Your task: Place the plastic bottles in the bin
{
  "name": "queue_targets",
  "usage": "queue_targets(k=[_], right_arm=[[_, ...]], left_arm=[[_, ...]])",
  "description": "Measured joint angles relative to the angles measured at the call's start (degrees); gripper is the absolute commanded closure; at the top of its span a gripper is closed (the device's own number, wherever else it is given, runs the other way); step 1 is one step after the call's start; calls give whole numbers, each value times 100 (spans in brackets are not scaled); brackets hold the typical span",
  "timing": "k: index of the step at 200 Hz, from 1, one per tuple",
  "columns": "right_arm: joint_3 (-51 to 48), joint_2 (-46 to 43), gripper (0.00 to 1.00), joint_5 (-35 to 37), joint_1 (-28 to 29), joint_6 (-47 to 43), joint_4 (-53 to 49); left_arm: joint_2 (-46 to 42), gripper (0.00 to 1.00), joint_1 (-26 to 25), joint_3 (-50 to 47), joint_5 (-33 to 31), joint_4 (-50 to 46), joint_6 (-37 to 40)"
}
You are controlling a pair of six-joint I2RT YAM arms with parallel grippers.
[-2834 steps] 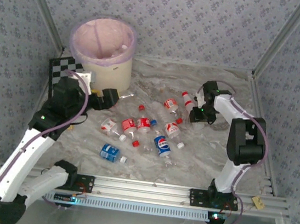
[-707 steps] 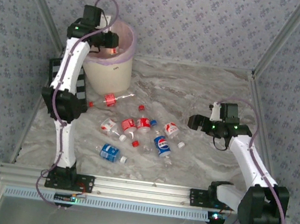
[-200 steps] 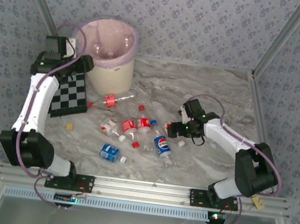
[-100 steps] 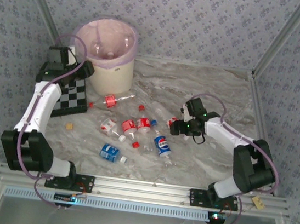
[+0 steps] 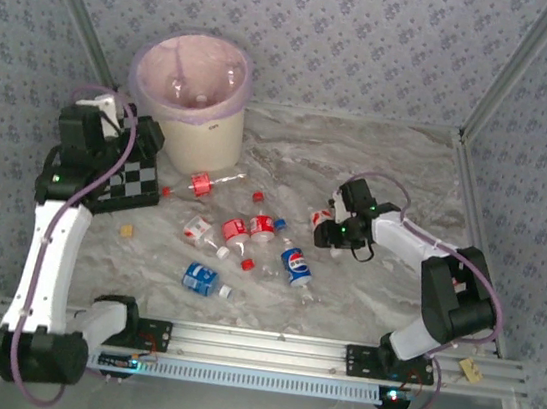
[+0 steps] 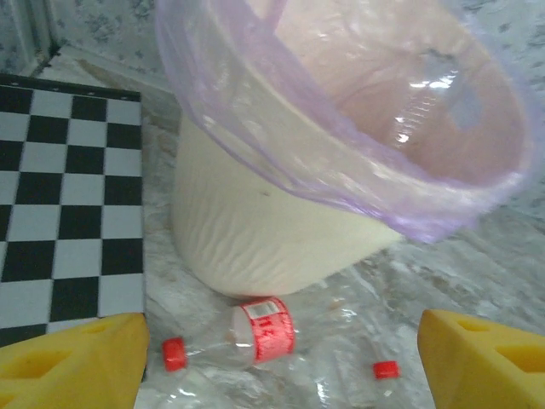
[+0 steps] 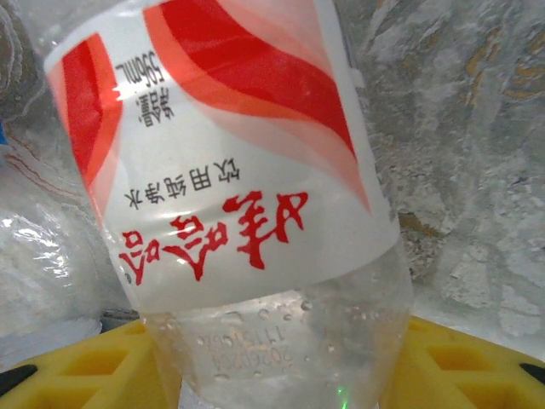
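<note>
The bin stands at the back left, and its pink-lined cream wall rises just ahead in the left wrist view. My left gripper hangs open beside it over the checkerboard, with nothing between its yellow fingers. A red-labelled bottle lies at the bin's foot. My right gripper is shut on a clear bottle with a red-and-white label, right of centre. Several more bottles lie mid-table, among them a blue-labelled one and another blue one.
A black-and-white checkerboard lies flat left of the bottles. Red-capped bottles are scattered on the marbled table. Patterned walls and metal posts close in the back and sides. A metal rail runs along the near edge.
My left arm has drawn back from the bin towards the near left. My right gripper has slid left onto the red-and-white bottle and closed on it.
</note>
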Motion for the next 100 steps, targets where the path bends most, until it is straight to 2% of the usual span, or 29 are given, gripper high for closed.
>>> queue_targets(k=[15,35,50,66,100], right_arm=[[59,-138,48,-44,-96,-17,-83],[83,-601,51,-216,-367,-20,-144],[70,-1064,52,-428,-640,15,-118],[-63,-1626,56,-769,-935,153,87],[-610,-2457,61,-1436,-1082,586,614]], left_arm=[[-293,10,-369,-367,157,326,-400],[-326,4,-1272,-634,173,680,-879],[-111,0,-2096,-745,22,1075,-1165],[116,0,-2896,-1012,-92,1827,-1523],[1064,0,-4094,-1191,-376,3283,-1958]])
